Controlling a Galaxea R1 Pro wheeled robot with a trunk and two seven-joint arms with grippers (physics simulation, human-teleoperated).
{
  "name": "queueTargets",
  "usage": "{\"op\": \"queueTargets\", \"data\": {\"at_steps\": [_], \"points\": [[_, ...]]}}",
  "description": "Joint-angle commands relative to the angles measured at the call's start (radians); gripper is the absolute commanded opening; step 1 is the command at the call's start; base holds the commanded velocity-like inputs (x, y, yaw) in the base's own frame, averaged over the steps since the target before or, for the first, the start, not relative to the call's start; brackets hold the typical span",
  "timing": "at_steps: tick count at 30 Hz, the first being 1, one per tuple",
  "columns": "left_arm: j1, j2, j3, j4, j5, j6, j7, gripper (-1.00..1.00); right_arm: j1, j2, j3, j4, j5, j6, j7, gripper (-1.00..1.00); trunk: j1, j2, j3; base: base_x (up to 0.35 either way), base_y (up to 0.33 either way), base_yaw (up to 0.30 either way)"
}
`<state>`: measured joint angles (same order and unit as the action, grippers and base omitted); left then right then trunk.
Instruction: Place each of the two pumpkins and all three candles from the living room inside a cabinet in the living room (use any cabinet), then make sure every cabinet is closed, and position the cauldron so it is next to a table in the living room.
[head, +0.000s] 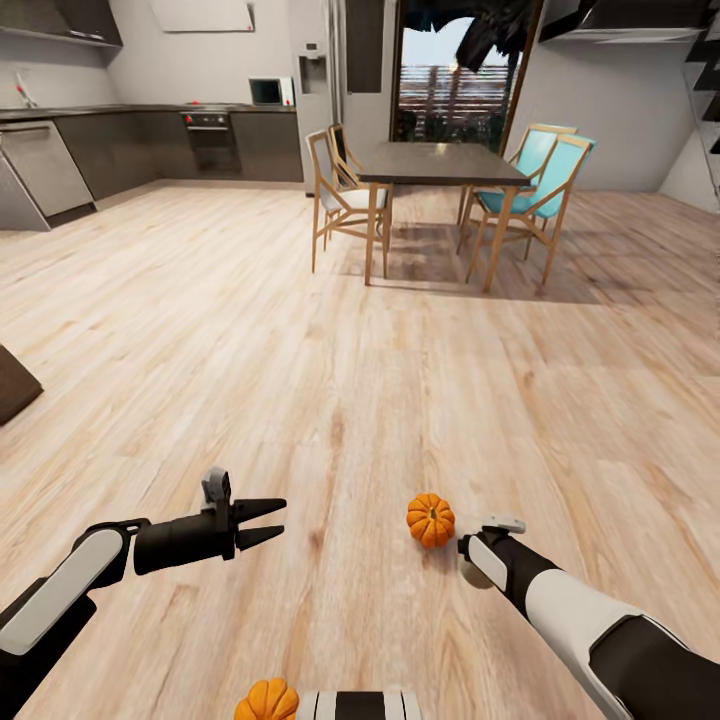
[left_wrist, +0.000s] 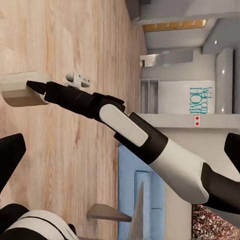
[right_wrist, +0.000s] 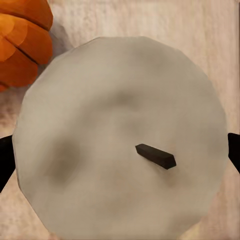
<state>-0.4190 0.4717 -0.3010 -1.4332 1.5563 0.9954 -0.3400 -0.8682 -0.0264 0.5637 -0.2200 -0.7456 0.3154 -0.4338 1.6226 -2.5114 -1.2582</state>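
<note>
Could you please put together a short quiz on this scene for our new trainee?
1. True or false: the left gripper is clamped on a pumpkin.
2. In the right wrist view, what stands between the fingers of the right gripper? A) a cauldron B) a candle C) a chair
3. In the head view, how many pumpkins lie on the wooden floor?

Key: 1. False: its jaws are spread with nothing between them. 2. B: the beige top with its dark wick. 3. Two: one by the right gripper, one at the picture's lower edge.
</note>
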Motion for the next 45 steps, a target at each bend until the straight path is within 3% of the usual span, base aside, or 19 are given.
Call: {"op": "queueTargets", "data": {"at_steps": [1,6,14,45], "points": [[-0.001,0.001,-0.001,0.000,-0.006,0.000,-0.008,1.00,0.000,-0.001,0.007,-0.003,-0.011,0.001,-0.004,-1.00,-0.001,0.000,0.003,0.000,0.000,0.000],[-0.001,-0.003,-0.002,0.000,-0.009,-0.001,-0.006,1.00,0.000,-0.003,0.007,-0.003,-0.012,0.002,-0.002,-1.00,-0.003,0.001,0.023,0.000,0.000,0.000],[-0.001,-0.008,0.002,0.000,-0.057,-0.003,-0.003,1.00,0.000,-0.001,0.007,-0.002,-0.013,0.008,-0.002,-1.00,-0.006,0.003,0.053,0.000,0.000,0.000],[-0.001,-0.012,-0.002,0.000,-0.057,-0.001,-0.004,1.00,0.000,-0.003,0.008,-0.002,-0.013,0.010,0.000,-1.00,-0.020,0.010,0.173,0.000,0.000,0.000]]}}
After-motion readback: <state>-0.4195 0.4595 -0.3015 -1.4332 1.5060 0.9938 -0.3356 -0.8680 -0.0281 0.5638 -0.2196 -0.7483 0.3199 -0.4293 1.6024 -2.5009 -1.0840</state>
